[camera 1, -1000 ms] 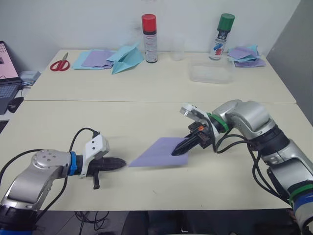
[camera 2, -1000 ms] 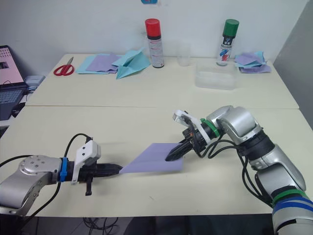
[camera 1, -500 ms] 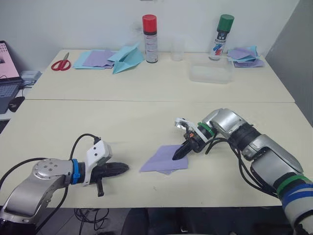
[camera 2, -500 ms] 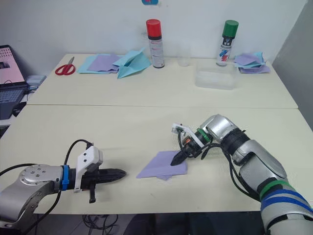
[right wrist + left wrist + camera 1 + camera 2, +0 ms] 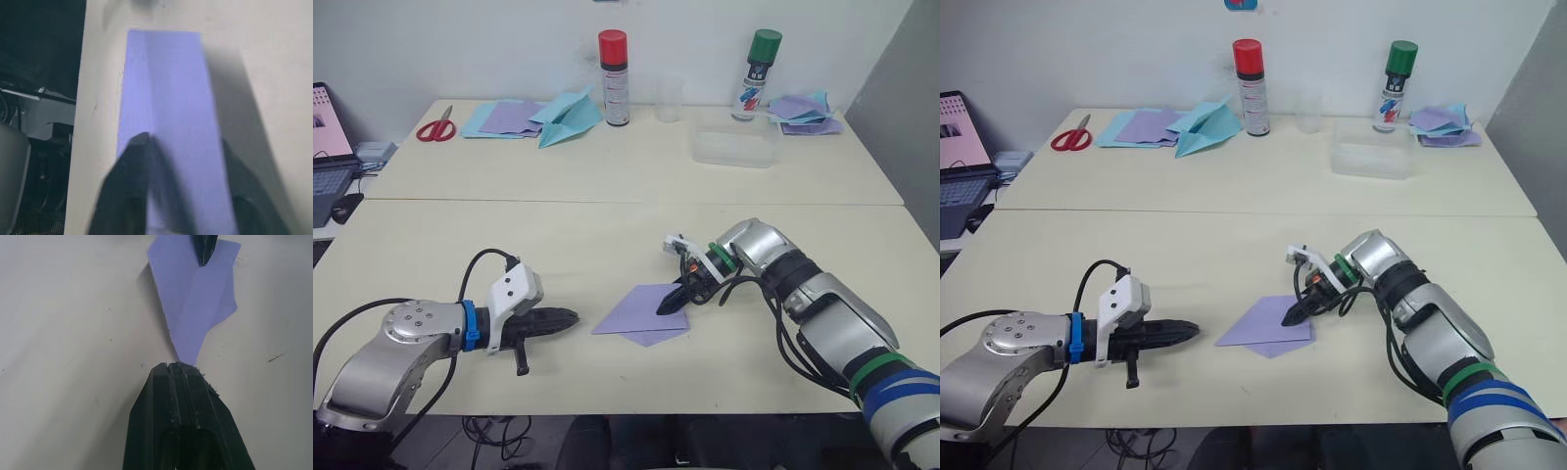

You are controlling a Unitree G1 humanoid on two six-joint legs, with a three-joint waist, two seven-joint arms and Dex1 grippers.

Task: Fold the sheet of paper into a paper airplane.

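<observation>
The lavender sheet of paper (image 5: pixel 634 312) lies on the near table, folded over, with a lower flap poking out toward the front edge. My right gripper (image 5: pixel 664 308) comes in from the right with its dark tips down on the sheet's right part, opening over the sheet of paper. In the right wrist view the sheet (image 5: pixel 166 98) runs back between the fingers. My left gripper (image 5: pixel 571 317) lies low over the table left of the sheet, shut and holding nothing. Its tip sits just short of the sheet's left corner (image 5: pixel 188 357). The lavender sheet is not yet a finished paper airplane.
On the far table stand a red-capped spray can (image 5: pixel 612 76), a green-capped can (image 5: pixel 759 73), a clear cup (image 5: pixel 668 98) and a clear plastic box (image 5: pixel 734 147). Scissors (image 5: pixel 435 127), stacked sheets (image 5: pixel 507 117) and a light-blue paper plane (image 5: pixel 563 113) lie back left. A laptop (image 5: pixel 328 147) is at the left edge.
The sheet, held up and stretched toward my left gripper a second ago, now lies folded on the table. My right gripper has come down and nearer. The left tip has parted from the corner.
</observation>
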